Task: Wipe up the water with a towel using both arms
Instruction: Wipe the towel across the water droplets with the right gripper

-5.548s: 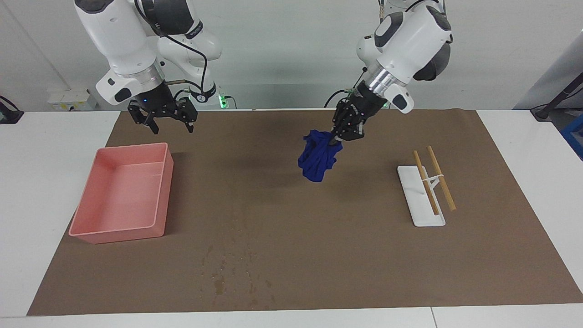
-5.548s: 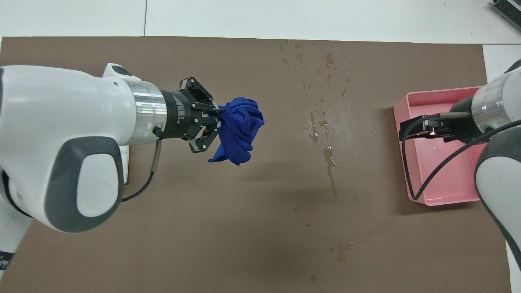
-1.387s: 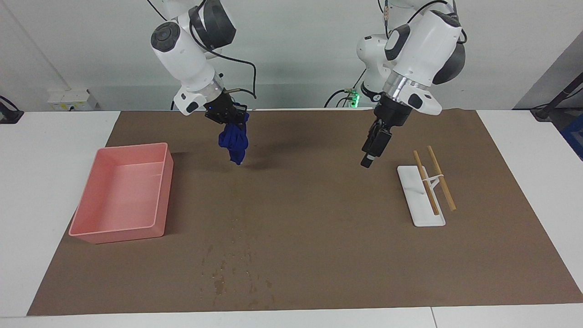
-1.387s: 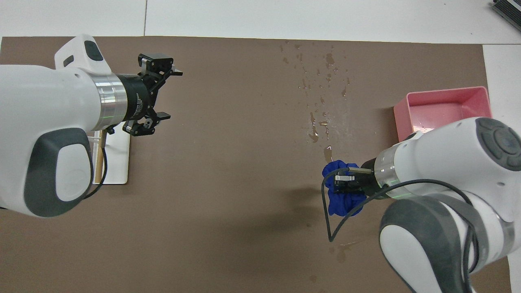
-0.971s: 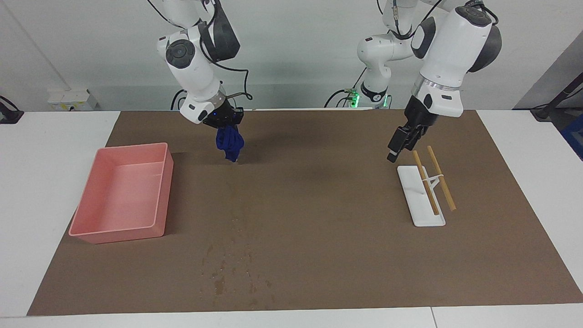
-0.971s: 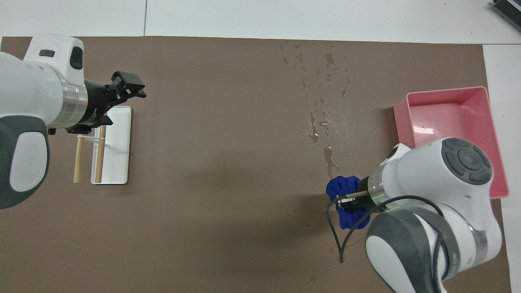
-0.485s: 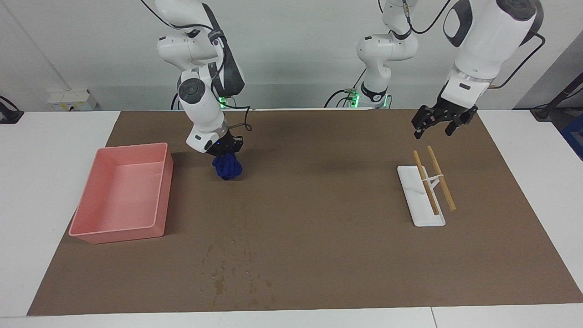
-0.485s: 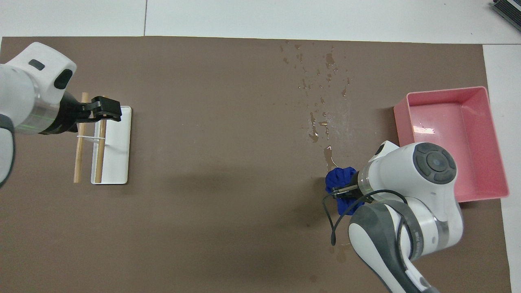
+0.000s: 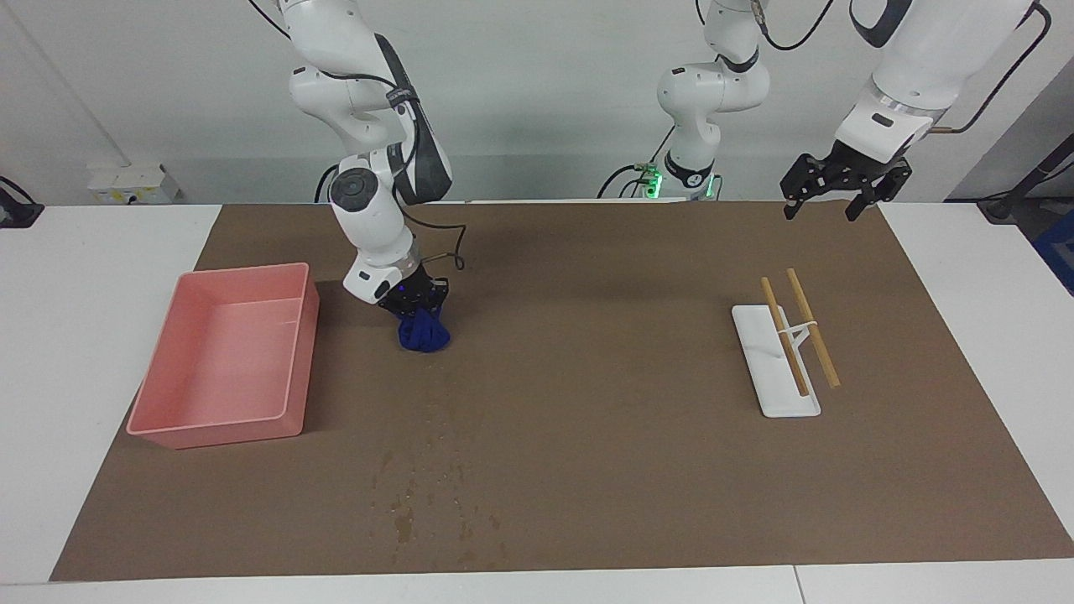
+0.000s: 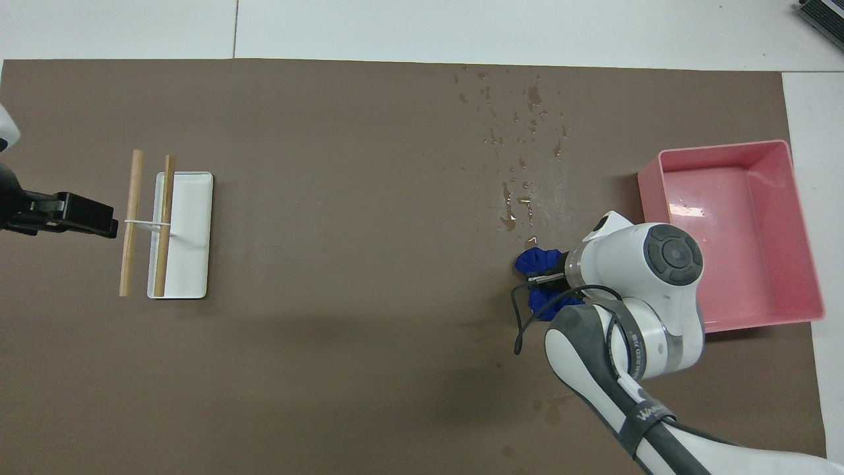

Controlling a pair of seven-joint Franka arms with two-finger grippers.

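— Beside the pink tray (image 9: 226, 361), where's your towel (image 9: 423, 332)?

— Pressed on the brown paper (image 9: 587, 470) under my right claw (image 9: 417, 307), which is clamped shut on it.

— And the water (image 9: 428, 503)?

— Farther from me than the towel; its streaks run straight away from the towel's edge, so I judge the wipe pushes outward.

— Your left claw (image 9: 836, 189)?

— Spread wide, empty, waiting over the paper's edge near the chopstick rest (image 9: 776, 361), well apart from the tray.

A pink tray (image 9: 222, 361), a white stand (image 9: 776, 369) with two wooden sticks (image 9: 800, 331).
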